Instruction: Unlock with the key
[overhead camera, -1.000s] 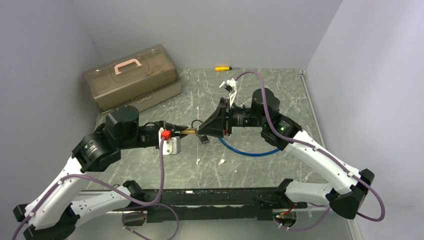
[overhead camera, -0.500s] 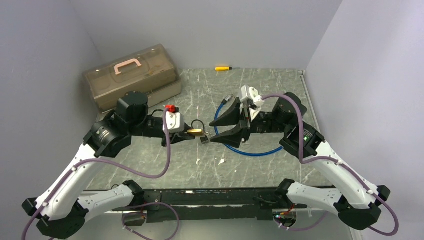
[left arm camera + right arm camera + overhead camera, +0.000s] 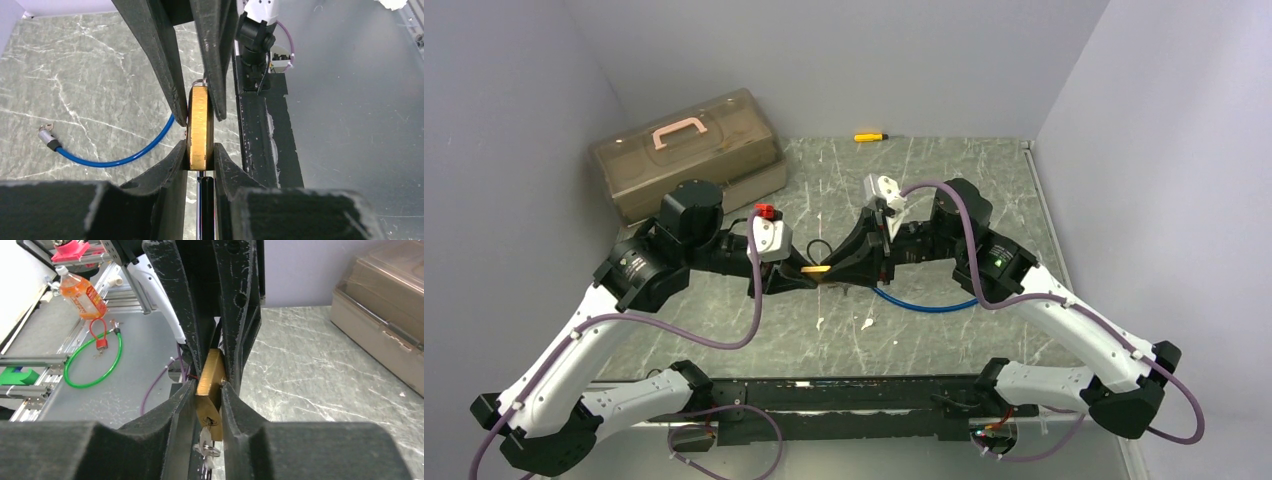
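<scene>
Inspection of the work area: the table (image 3: pixel 944 190) carries a closed toolbox (image 3: pixel 686 152) at the far left and a blue cable (image 3: pixel 924 304) looped near the centre. Both my arms meet above the middle of the table. My left gripper (image 3: pixel 200 152) is pinching the brass padlock (image 3: pixel 199 125) across its flat faces. The lock is held off the table, edge-on to that wrist camera. My right gripper (image 3: pixel 207 390) meets it from the opposite side, fingers pressed together on the padlock body at its key end. The key (image 3: pixel 206 444) hangs from the underside of the lock between those fingers and appears seated in the keyhole. Only a sliver of the shackle shows, so I cannot tell whether it has released. Assessment: padlock secured and key apparently inserted. The turn of the key and the release of the shackle cannot be confirmed from these views. My right fingers grip the body, not the key.
</scene>
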